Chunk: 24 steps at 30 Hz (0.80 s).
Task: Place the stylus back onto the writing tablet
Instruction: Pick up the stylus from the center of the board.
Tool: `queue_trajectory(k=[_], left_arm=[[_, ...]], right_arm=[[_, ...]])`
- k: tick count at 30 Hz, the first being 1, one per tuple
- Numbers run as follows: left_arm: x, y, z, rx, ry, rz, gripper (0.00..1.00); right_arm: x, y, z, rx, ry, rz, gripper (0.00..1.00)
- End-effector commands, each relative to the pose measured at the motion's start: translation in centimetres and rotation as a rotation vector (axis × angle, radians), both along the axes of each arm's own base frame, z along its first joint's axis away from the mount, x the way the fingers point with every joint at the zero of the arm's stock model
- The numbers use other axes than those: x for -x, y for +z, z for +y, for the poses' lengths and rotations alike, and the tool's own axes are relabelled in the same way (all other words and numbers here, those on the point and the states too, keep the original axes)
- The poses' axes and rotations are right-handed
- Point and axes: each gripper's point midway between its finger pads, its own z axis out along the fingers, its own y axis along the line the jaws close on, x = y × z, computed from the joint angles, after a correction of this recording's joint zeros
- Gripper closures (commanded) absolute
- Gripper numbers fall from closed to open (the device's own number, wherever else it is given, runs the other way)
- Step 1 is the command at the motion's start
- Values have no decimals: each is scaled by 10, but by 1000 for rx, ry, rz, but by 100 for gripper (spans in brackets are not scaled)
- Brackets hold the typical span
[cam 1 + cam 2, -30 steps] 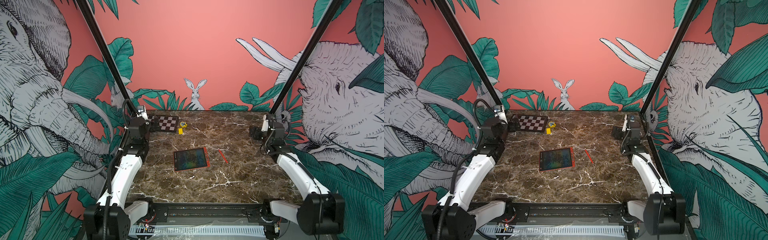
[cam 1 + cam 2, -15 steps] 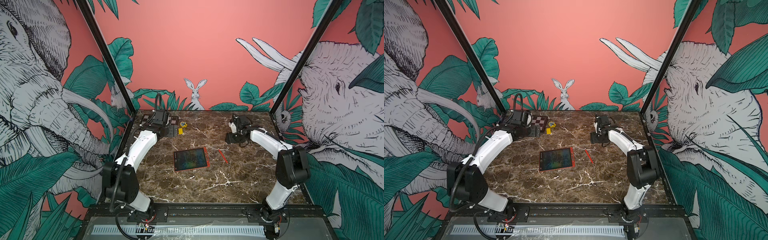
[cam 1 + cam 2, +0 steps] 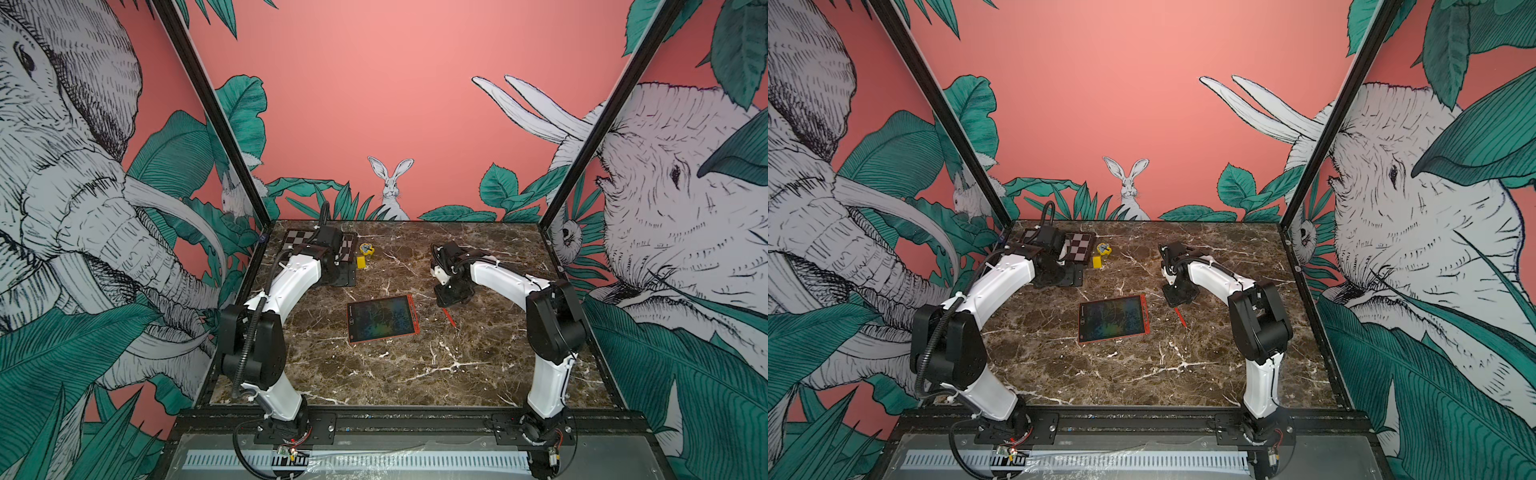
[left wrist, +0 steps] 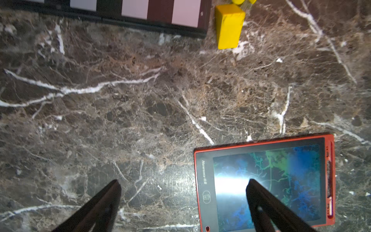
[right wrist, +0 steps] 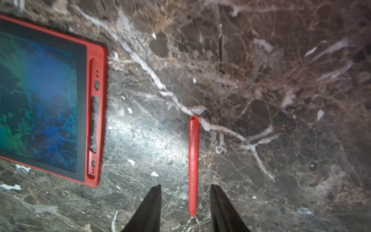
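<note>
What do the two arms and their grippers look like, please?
Both arms have glossy white curved shells between bulky black joint housings. The left arm carries a ribbed black hose; the right arm shows a thin black cable near its wrist. The left gripper and right gripper each have two dark fingers tapering to points.

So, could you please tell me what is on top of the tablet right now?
Nothing lies on the tablet: scribbles only, and its side groove is empty. The stylus lies apart on the table. The top views show it uncovered.
</note>
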Motion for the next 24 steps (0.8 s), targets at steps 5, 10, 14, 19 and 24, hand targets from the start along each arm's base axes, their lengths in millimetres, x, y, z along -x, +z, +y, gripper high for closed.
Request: queue_trajectory(k=[5, 10, 14, 19, 24], left_arm=[[23, -7, -1, 74, 100, 21, 1], [28, -19, -13, 156, 96, 30, 1], [32, -28, -21, 214, 90, 34, 3], [32, -35, -25, 246, 89, 19, 7], [33, -39, -26, 254, 90, 18, 9]], right_arm=[[18, -17, -15, 72, 11, 63, 60], [18, -25, -14, 73, 22, 68, 63], [15, -31, -15, 86, 21, 64, 64], [16, -38, -13, 99, 30, 70, 66], [16, -44, -13, 127, 39, 72, 71]])
